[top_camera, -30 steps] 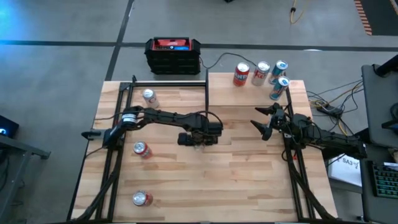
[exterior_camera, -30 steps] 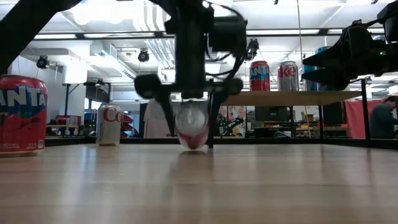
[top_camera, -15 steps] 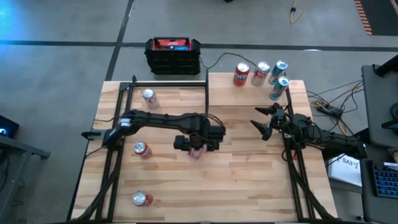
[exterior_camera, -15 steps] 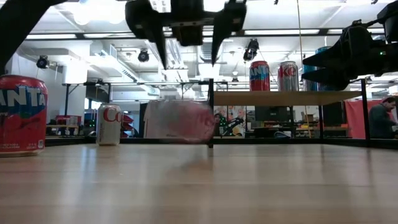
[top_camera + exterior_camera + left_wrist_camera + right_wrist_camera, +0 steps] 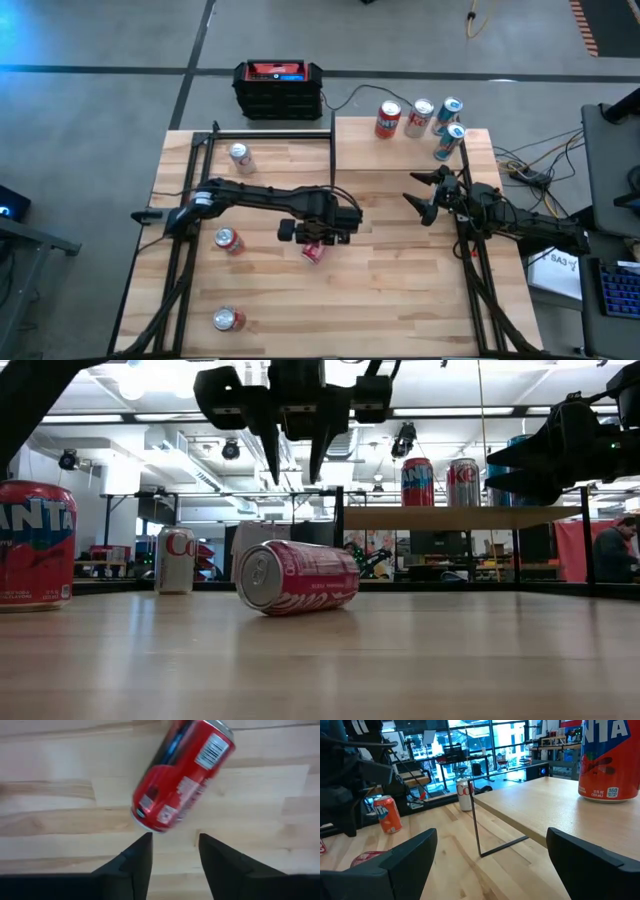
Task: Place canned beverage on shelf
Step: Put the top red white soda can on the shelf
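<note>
The red can (image 5: 314, 252) lies on its side on the pale, striped-grain wooden bench (image 5: 400, 290), a smooth metal cylinder with a silver lid and a white barcode panel; in the low view its lid end faces the camera (image 5: 297, 577). It rests near the bench's middle, well apart from the shelf (image 5: 410, 145), a small pale wood board on thin black posts that carries four upright cans. A second ago the left end effector (image 5: 314, 233) had this can between its fingers at bench level; now it hangs just above the can with its fingers partly open, holding nothing, and the can has dropped and rolled. The right end effector (image 5: 422, 196), beside the shelf, has not moved and stands wide open and empty.
</note>
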`<move>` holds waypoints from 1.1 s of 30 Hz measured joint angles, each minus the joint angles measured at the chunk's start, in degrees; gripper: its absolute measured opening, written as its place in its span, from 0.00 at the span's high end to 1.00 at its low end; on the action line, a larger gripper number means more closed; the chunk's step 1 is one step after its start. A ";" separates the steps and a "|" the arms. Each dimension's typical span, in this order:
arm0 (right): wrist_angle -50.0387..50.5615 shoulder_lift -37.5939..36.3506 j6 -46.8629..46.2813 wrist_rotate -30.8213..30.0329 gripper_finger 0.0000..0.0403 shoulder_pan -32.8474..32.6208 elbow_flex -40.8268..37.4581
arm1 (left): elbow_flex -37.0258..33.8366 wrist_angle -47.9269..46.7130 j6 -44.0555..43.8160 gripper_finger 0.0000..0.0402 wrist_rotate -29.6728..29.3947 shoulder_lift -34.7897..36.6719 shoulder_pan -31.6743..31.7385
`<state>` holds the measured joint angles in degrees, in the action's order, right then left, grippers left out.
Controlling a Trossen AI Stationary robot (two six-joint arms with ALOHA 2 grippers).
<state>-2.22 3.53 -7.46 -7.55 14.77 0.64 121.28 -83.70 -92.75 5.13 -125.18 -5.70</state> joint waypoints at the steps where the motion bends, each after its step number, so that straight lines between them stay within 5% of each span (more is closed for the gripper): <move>1: 0.00 0.00 0.01 -0.02 0.11 0.00 0.00 | -0.18 0.09 -0.16 0.62 -0.04 -0.15 0.01; 15: 0.00 0.00 0.01 0.00 0.11 0.00 0.00 | -0.57 0.43 7.12 0.23 -1.06 -6.12 -0.25; 22: 0.00 0.00 0.01 -0.01 0.11 0.02 0.00 | -0.44 6.14 22.74 0.21 -0.94 -6.30 -0.89; 33: -0.02 0.00 0.01 -0.01 0.11 0.02 0.00 | -8.36 14.62 26.32 0.23 -1.14 -7.18 -0.79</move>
<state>-2.24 3.53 -7.45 -7.57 14.79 0.64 112.92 -69.08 -66.43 3.98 -132.36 -6.49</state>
